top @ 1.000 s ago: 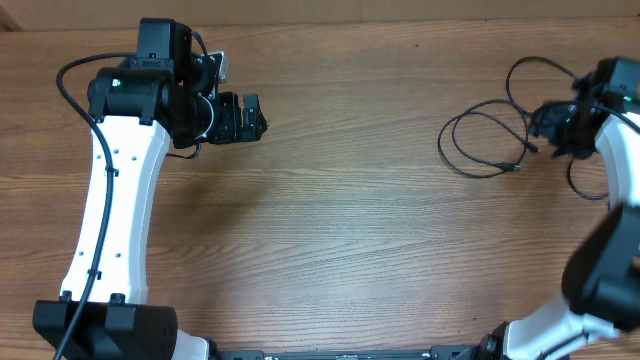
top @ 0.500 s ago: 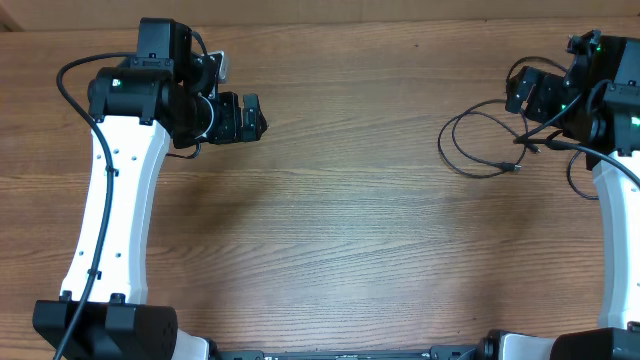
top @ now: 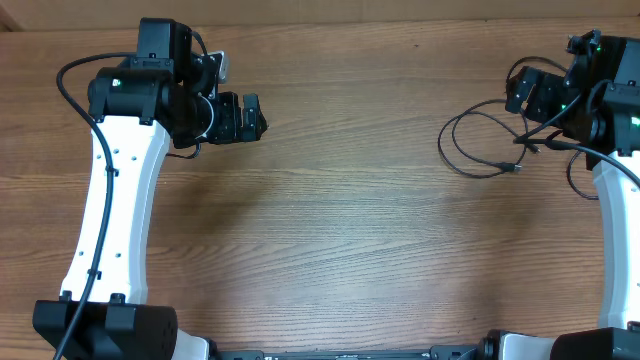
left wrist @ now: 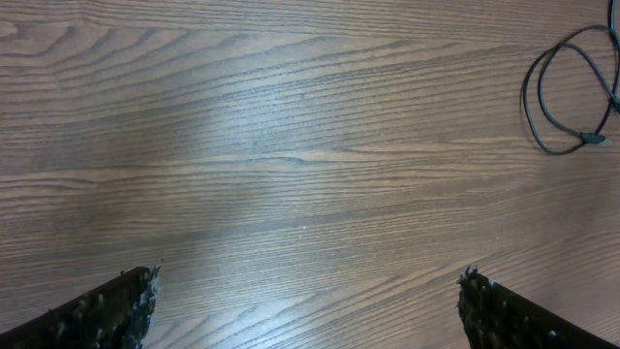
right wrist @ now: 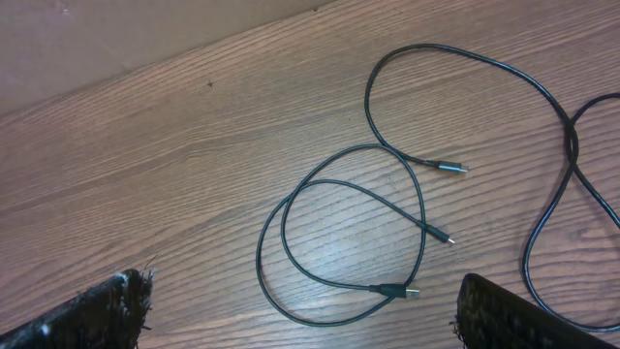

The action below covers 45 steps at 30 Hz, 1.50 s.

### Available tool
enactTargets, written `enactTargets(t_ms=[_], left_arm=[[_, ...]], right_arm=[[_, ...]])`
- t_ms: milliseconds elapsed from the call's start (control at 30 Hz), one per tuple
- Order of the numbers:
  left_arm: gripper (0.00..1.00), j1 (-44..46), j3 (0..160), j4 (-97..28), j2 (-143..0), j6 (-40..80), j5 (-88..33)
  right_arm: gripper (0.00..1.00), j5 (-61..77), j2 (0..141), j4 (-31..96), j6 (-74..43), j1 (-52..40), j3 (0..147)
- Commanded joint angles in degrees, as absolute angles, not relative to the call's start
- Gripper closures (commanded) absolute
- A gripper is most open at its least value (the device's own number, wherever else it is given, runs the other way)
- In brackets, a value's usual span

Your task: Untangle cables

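Thin black cables (top: 478,141) lie in loose overlapping loops on the wooden table (top: 350,220) at the far right. In the right wrist view the loops (right wrist: 341,194) lie flat with small plugs (right wrist: 408,290) at their ends, and another strand (right wrist: 570,145) curves at the right. My right gripper (top: 524,100) hovers over the cables' right side, open and empty, fingers wide apart (right wrist: 300,291). My left gripper (top: 256,115) is far to the left, open and empty (left wrist: 310,286). Its view shows a cable loop (left wrist: 550,97) far off at the top right.
Thick black wiring (top: 75,85) runs along my left arm. The table's far edge (top: 350,22) meets a pale wall. The right arm's white link (top: 615,240) stands at the right edge beside the cables.
My right gripper has risen and moved toward the far edge, away from the cables, then held still. The cables and the left arm have not moved.
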<state>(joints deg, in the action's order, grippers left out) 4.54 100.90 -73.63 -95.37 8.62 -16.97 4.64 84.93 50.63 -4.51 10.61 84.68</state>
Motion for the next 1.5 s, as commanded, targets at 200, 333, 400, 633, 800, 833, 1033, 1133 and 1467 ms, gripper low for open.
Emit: enactTargets(t_ms=[200, 333, 400, 633, 800, 833, 1033, 1133, 1467], left_arm=[[0.0, 5.02, 102.1, -73.38, -94.37, 7.51, -14.04], [0.0, 6.79, 100.51, -68.6, -92.84, 7.35, -11.11], [0.0, 8.62, 95.92, -62.0, -89.43, 6.94, -9.23], [0.0, 11.25, 66.65, -32.36, -71.18, 1.76, -6.96], [0.0, 10.41, 44.03, -10.13, -54.37, 0.8, -6.83], [0.0, 10.41, 40.71, -6.22, -51.83, 0.8, -6.83], [0.0, 9.74, 17.82, 20.51, -30.02, 0.82, -6.92], [0.0, 8.12, 12.99, 21.69, -23.51, 0.86, -7.11], [0.0, 4.38, 0.3, 20.36, -5.85, 1.65, -6.83]], right_arm=[[0.0, 4.62, 84.93, 50.52, -4.71, 10.5, 85.36], [0.0, 4.62, 84.93, 50.52, -4.71, 10.5, 85.36], [0.0, 4.62, 84.93, 50.52, -4.71, 10.5, 85.36], [0.0, 4.62, 84.93, 50.52, -4.71, 10.5, 85.36], [0.0, 4.62, 84.93, 50.52, -4.71, 10.5, 85.36], [0.0, 4.62, 84.93, 50.52, -4.71, 10.5, 85.36], [0.0, 4.62, 84.93, 50.52, -4.71, 10.5, 85.36], [0.0, 4.62, 84.93, 50.52, -4.71, 10.5, 85.36], [0.0, 4.62, 84.93, 50.52, -4.71, 10.5, 85.36]])
